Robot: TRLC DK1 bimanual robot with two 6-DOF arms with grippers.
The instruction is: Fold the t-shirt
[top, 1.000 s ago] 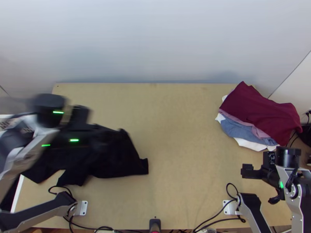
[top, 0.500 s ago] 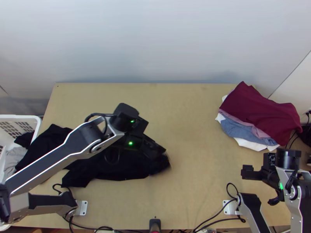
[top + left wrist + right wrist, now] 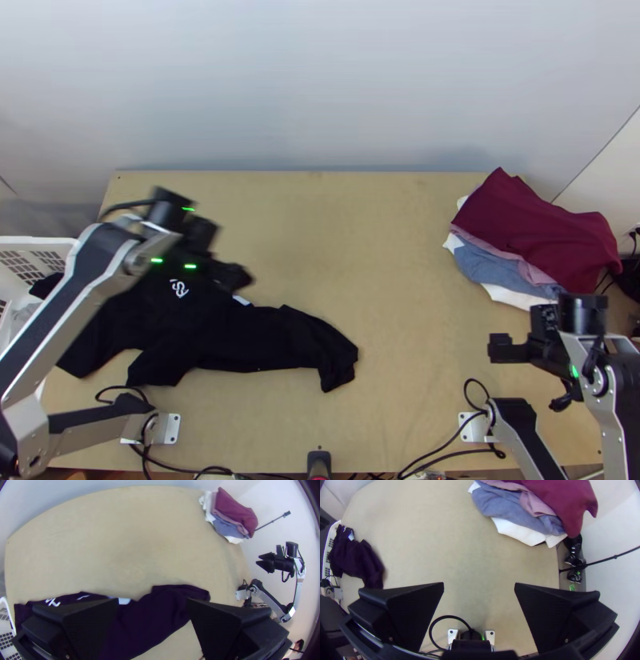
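Observation:
The black t-shirt (image 3: 240, 340) lies bunched and unevenly spread at the table's left, with a white print near its upper part and a small white label. Above the shirt's upper edge is my left gripper (image 3: 236, 278). In the left wrist view the left gripper (image 3: 151, 613) is open, with black cloth (image 3: 166, 613) visible between and beyond its fingers. My right gripper (image 3: 500, 349) hangs over the table's right side, away from the shirt. The right wrist view has the right gripper (image 3: 479, 596) open above bare wood, and the dark shirt (image 3: 356, 558) far off.
A stack of clothes, maroon (image 3: 536, 228) on top with blue and white below, lies at the table's right back. A white basket (image 3: 36, 244) with cloth in it stands at the left edge. Bare wood (image 3: 344, 240) lies between shirt and stack.
Over the last second the left arm swung right across the shirt, then back left. The shirt's right end now extends farther right and hangs lower in the picture. The right arm has shifted slightly.

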